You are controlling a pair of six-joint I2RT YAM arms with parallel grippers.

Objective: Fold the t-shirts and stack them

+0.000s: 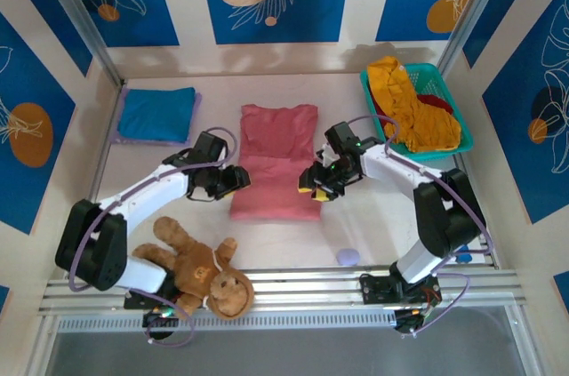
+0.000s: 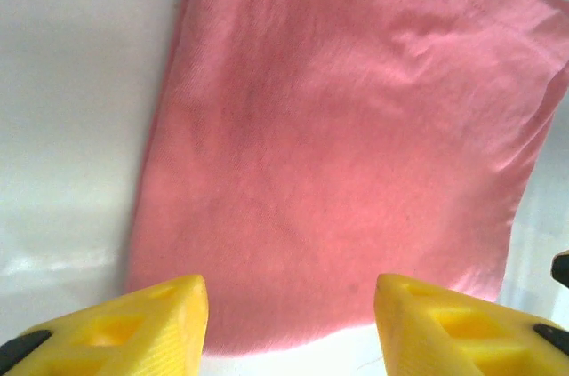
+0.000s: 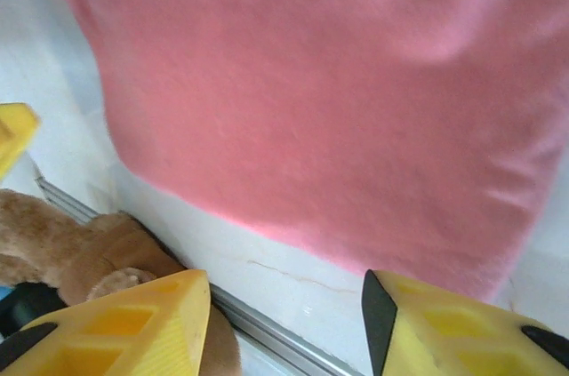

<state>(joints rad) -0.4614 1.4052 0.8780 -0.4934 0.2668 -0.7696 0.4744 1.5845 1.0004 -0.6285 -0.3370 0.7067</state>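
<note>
The left gripper (image 2: pixel 289 318) and right gripper (image 3: pixel 284 318) both gape empty. The pink shirt (image 1: pixel 277 158) ahead of them looks soft, light, floppy; I'd pinch its nearest corners.

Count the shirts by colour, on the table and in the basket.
Pink shirt: 1
Blue shirt: 1
Yellow shirt: 1
Dark red shirt: 1, mostly hidden under the yellow one
Purple shirt: 1, mostly hidden under the blue one
Total: 5

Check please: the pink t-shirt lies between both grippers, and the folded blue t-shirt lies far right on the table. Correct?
Not quite. The blue t-shirt lies at the far left of the table, as the top external view shows. The rest stands.
</note>
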